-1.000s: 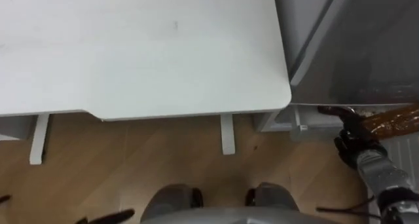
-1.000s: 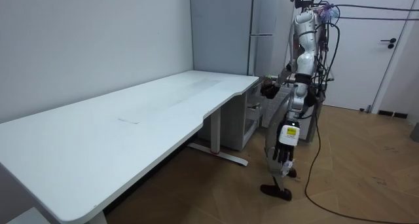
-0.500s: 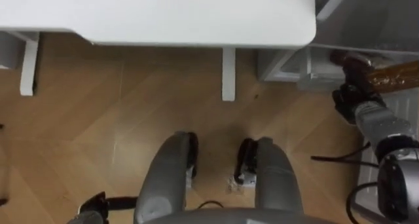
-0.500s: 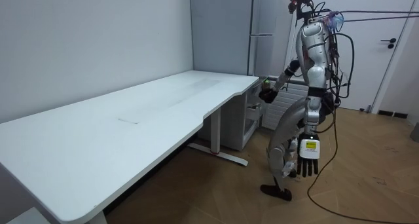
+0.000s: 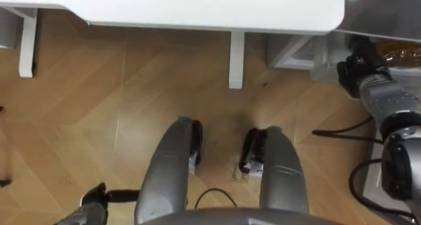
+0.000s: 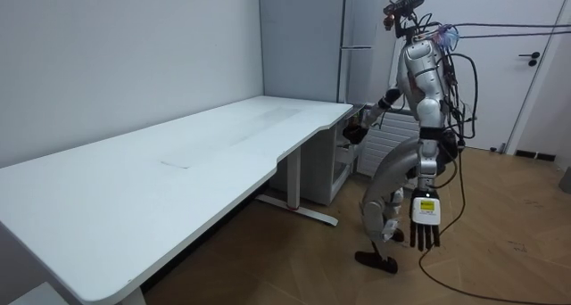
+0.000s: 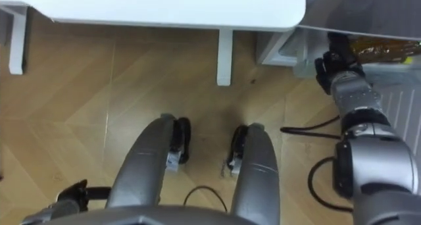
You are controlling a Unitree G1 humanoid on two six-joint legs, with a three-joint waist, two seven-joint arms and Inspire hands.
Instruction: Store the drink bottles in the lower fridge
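A bottle of brown drink [image 5: 398,53] lies sideways at the right edge of the eye views, its cap end in my right hand [image 5: 358,71], whose fingers curl round it. In the right eye view the bottle [image 7: 383,50] points right from that hand [image 7: 334,66], just below the grey fridge front [image 7: 368,11]. The room view has this hand [image 6: 356,131] held out at waist height beside the desk's end. My left hand [image 6: 426,234] hangs low by my thigh with straight fingers; it shows at the lower left [image 5: 84,214].
I stand on wooden floor with bent knees at the end of a long white desk [image 6: 178,162], whose edge [image 5: 197,18] crosses the top of the eye views. White drawers [image 6: 343,158] sit under the desk. The tall grey fridge [image 6: 361,37] stands behind. A door [image 6: 526,73] is at the room view's right.
The head camera has tilted down from the desk top to the floor and my legs. My left arm has swung down and back. My right hand keeps the bottle.
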